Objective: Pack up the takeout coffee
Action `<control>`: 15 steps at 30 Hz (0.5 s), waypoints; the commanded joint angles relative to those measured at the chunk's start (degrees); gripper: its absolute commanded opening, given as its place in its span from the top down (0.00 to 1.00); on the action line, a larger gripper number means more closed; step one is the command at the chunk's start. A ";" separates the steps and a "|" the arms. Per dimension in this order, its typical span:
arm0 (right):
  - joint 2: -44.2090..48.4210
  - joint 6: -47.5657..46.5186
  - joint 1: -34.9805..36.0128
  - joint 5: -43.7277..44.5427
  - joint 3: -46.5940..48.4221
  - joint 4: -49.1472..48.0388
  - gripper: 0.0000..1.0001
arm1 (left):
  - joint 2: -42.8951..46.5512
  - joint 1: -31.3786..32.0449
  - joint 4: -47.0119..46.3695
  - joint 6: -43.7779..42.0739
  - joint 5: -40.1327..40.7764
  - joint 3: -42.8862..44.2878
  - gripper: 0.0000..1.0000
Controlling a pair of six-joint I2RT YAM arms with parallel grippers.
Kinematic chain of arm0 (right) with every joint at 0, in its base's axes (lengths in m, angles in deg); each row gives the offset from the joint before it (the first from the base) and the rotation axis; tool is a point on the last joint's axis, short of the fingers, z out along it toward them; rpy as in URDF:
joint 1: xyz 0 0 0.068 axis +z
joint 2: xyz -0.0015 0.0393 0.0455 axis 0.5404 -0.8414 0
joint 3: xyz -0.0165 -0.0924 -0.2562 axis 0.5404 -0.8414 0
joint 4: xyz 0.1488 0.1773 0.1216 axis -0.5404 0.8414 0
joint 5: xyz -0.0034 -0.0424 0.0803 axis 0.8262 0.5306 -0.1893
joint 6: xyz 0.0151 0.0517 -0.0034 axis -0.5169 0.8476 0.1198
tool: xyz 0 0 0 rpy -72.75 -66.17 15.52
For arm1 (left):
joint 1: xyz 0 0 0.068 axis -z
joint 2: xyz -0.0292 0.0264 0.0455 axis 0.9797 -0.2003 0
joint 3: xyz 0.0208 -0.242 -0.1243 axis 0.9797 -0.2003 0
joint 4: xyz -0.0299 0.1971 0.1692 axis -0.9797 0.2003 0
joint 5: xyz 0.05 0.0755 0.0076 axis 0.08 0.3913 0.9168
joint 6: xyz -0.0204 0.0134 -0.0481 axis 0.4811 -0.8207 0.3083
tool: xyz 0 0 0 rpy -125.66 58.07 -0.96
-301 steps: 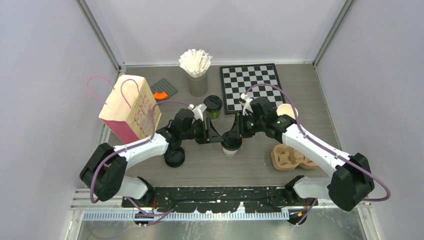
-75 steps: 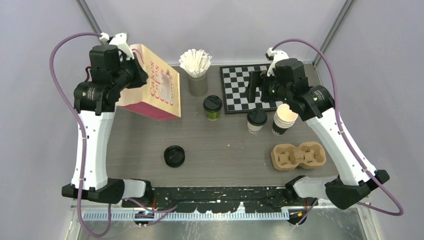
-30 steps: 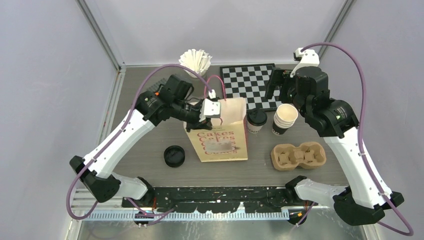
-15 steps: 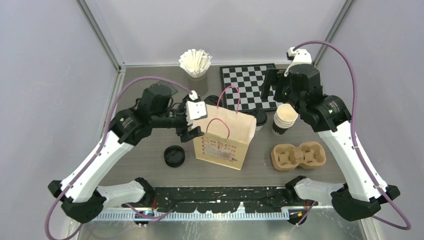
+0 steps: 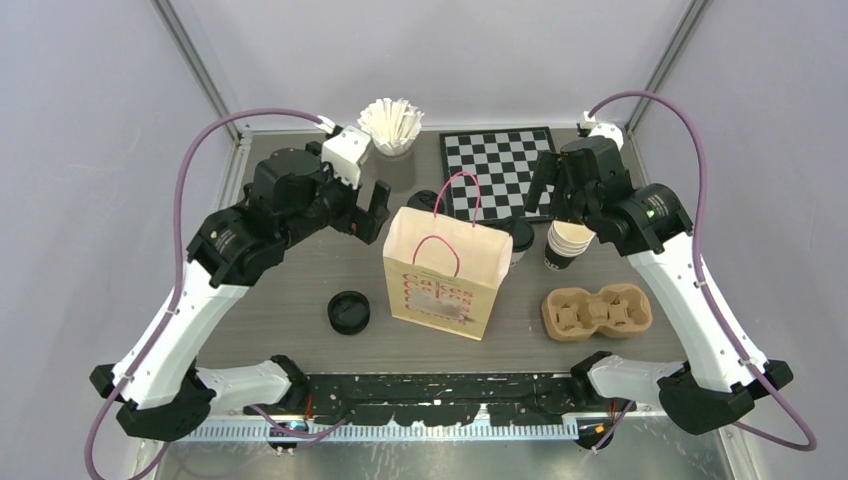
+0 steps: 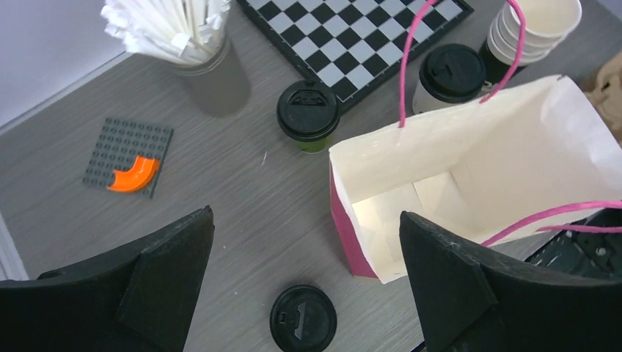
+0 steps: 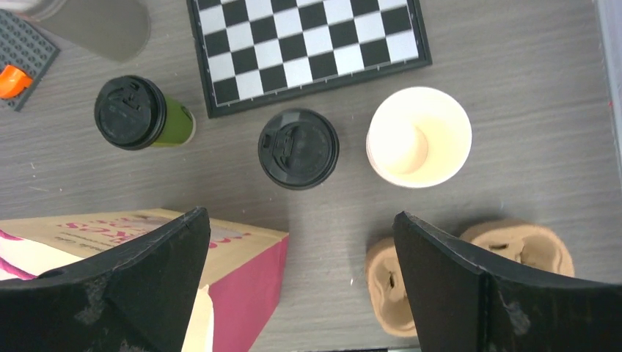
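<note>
Looking down from the top camera, finds the left gripper (image 5: 372,212) raised over the table (image 5: 300,285), jaws spread wide, holding nothing and touching nothing, just left of the cream paper bag (image 5: 440,280). Shows that bag upright near the table's middle, mouth open, pink handles up. Places the right gripper (image 5: 553,192) over the near edge of the chessboard (image 5: 497,165), likewise fully spread and empty. Puts the green lidded cup (image 5: 424,200) on the table behind the bag's far left corner, largely hidden by it, and a second lidded cup (image 5: 518,238) by the bag's far right corner, beside a stack of open paper cups (image 5: 570,240). Notes a loose black lid (image 5: 349,312) left of the bag and a pulp carrier (image 5: 597,312) to its right.

Turning to the left wrist view, sees both black fingers far apart at the bottom corners, with bare tabletop, the loose lid and the bag's open mouth between them. Confirms both lidded cups standing outside the bag, beyond it, the green one near a holder of white sticks (image 6: 183,44) and a grey studded plate (image 6: 128,150).

Switching to the right wrist view, frames the second lidded cup between the wide-set fingers, the green one to its left, the stack to its right, the bag's pink side at lower left.
</note>
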 commanded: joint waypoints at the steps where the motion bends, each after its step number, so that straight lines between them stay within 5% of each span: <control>1: -1.10 9.37 -1.03 -1.80 1.83 6.66 0.02 | 2.59 0.02 2.11 9.10 7.49 1.96 0.00; 8: 1.54 21.08 -6.04 -4.96 -5.80 10.47 0.05 | 7.56 0.02 1.84 18.03 12.53 -1.61 0.00; 15: 4.58 36.84 -15.56 -5.45 -17.45 16.76 0.12 | 3.78 0.02 15.20 20.32 17.51 0.41 0.02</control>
